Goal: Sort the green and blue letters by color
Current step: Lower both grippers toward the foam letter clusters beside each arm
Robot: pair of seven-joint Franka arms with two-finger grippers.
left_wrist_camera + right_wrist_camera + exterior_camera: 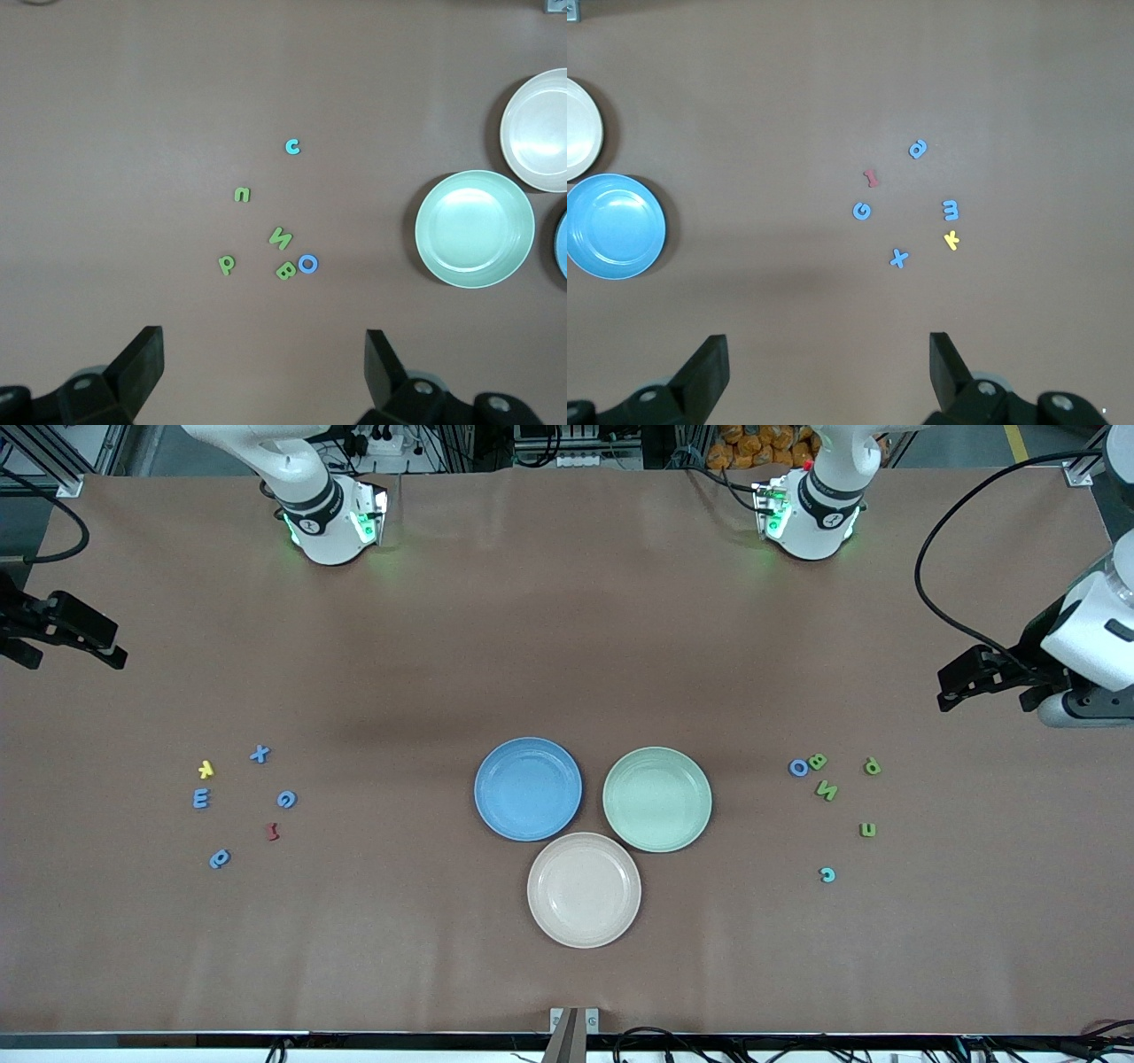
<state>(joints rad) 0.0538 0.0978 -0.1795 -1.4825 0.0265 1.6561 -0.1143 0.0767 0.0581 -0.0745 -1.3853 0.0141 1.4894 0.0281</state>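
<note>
Several blue letters, among them X (259,754) (898,258), E (201,799) and G (286,799), lie scattered toward the right arm's end of the table. Toward the left arm's end lie green letters B (817,761), N (827,790) (280,236), P (873,765) and u (867,829), with a blue O (798,767) (307,263) touching the B and a lighter blue C (827,874) nearer the camera. My right gripper (113,646) (828,350) and my left gripper (946,689) (264,354) hover open and empty at the table's two ends.
Three plates sit together mid-table: blue (528,788), green (656,799), and beige (584,889) nearest the camera. A yellow letter (205,769) and a dark red letter (273,832) lie among the blue ones.
</note>
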